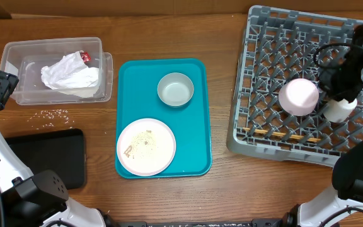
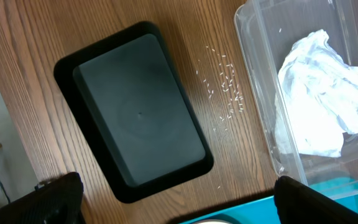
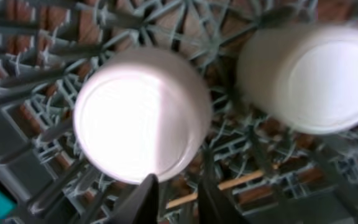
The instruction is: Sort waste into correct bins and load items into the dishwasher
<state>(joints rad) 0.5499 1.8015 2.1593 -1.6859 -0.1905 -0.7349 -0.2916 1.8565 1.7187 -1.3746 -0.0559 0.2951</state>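
I see the rack hugging the desk's right edge; right fingers nearly closed, empty; left wide open, empty.

Teal tray; grey lattice rack; black tray

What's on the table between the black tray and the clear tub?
Loose rice grains scattered on bare wood, between black tray and clear tub; clearest in left wrist view.

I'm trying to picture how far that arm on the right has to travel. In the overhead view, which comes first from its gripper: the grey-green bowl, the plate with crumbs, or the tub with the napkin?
From the right gripper, over the dish rack:
1. Grey-green bowl, upper part of the teal tray.
2. Plate with crumbs, lower on that tray.
3. Clear tub holding the napkin, far left.
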